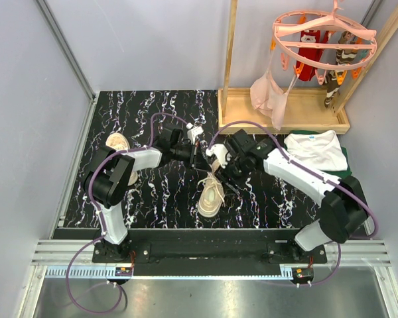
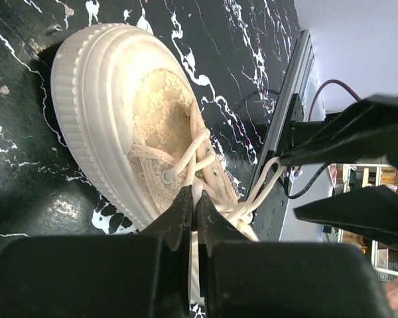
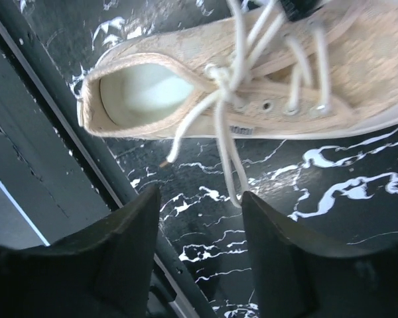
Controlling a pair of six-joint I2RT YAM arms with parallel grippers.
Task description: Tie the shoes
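- black, white-veined marble-pattern table [image 1: 152, 192]; carries both shoes; arm bases along its near edge
- pale wooden rack [image 1: 285, 109] at the far right corner; round pink plastic peg hanger [image 1: 325, 36] above it, small garments clipped on
- folded white cloth garment [image 1: 315, 149] on the right side of the table, just behind the right arm [image 1: 305, 175]
- left arm [image 1: 116, 175] reaches in toward table centre; the two wrists sit close together
- beige lace-up low-top sneaker [image 1: 211, 193] near table centre, between the two arms; heel opening toward the near edge; pale ribbed sole
- second beige low-top sneaker [image 1: 119, 144] at the left, partly hidden behind the left arm; well apart from the first
- left pincer [image 2: 194, 199]: fingers pressed together, clamped on a strand of the white lace [image 2: 186, 159] drawn up from the eyelets
- right pincer [image 3: 200, 193]: fingers apart, nothing between them; sits beside the central sneaker; loose lace ends lie on the table near the gap
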